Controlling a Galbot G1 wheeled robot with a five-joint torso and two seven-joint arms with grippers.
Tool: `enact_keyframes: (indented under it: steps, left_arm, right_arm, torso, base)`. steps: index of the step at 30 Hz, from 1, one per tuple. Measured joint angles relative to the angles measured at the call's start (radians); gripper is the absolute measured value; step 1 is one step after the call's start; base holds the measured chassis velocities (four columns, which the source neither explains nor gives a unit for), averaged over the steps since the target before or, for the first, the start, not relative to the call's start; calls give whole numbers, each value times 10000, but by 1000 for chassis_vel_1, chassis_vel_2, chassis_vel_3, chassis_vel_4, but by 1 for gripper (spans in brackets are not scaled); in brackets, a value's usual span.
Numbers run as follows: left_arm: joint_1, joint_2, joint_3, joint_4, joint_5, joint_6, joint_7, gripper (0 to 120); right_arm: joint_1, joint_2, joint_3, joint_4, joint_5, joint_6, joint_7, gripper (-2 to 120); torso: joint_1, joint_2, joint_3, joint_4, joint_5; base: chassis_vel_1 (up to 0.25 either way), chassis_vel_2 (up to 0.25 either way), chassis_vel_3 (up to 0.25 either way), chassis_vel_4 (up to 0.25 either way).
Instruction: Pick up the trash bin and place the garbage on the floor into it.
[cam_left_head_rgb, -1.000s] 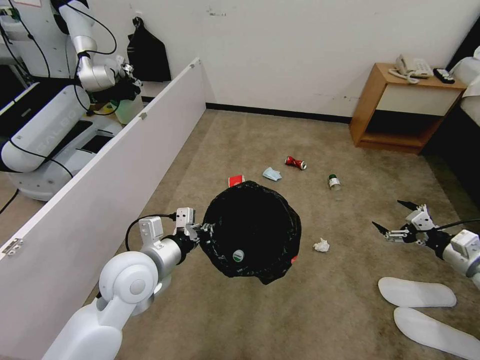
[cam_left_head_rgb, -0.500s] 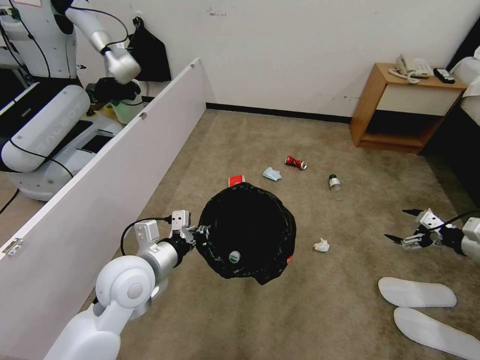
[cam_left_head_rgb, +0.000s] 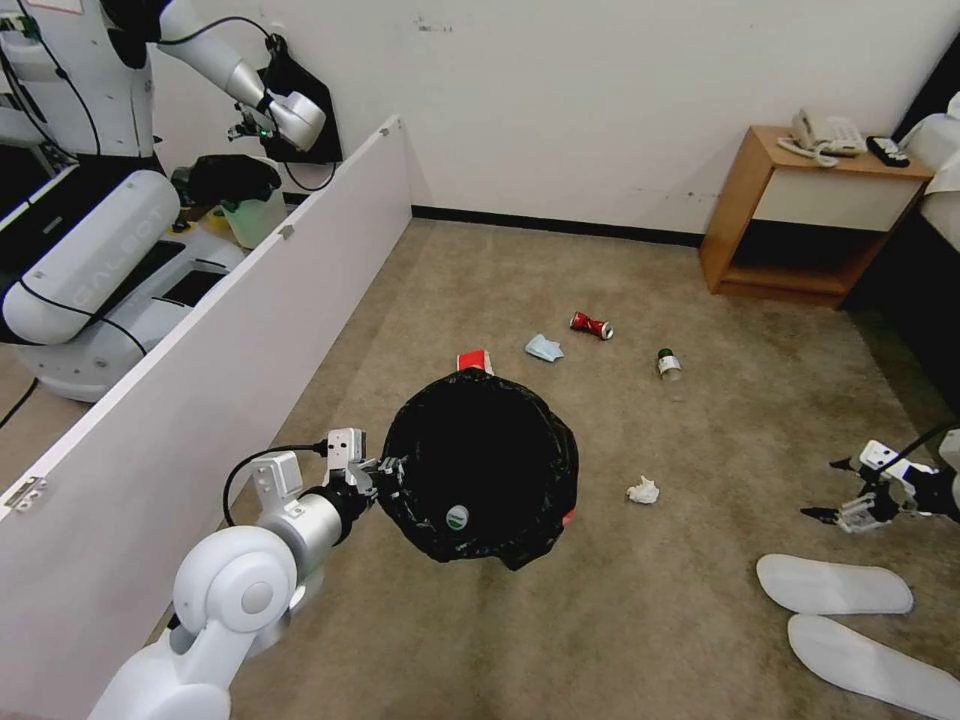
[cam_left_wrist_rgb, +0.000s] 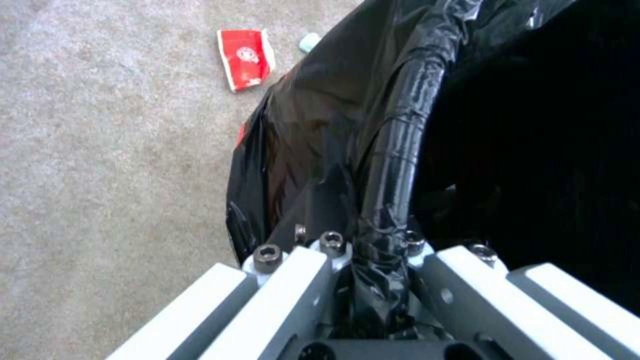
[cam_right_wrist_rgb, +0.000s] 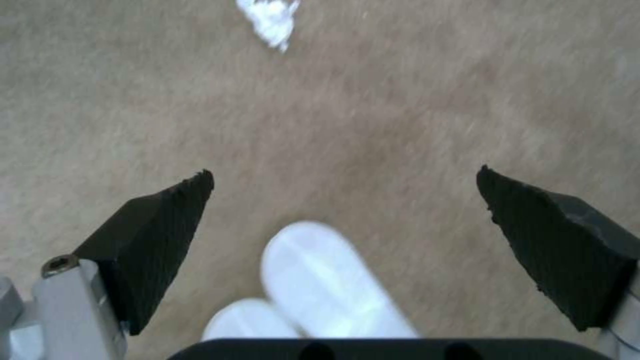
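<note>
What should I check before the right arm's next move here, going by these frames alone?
1. Left gripper clamped on the trash bin rim: ok.
2. Bin lifted off the floor, mouth open upward: ok.
3. Right gripper open and empty: ok.
4. Slippers within the right gripper's line, seen between its fingertips: ok.
5. Tissue wad lies apart from the bin, unobstructed: ok.
6. Bin has room left inside: cannot tell, interior too dark.

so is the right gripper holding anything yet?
No. In the right wrist view the right gripper is open and empty above the floor, with the white slippers below it.
</note>
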Motion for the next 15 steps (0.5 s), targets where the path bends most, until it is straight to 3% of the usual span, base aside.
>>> enact_keyframes:
  steps: [15]
  left_arm:
    - [105, -4, -56, 12, 69, -12, 160, 0]
  right_arm:
    - [-370, 71, -4, -305, -194, -518, -256, 100]
  torso:
    - [0, -1, 0, 1, 0]
  base:
    - [0, 0, 0, 0]
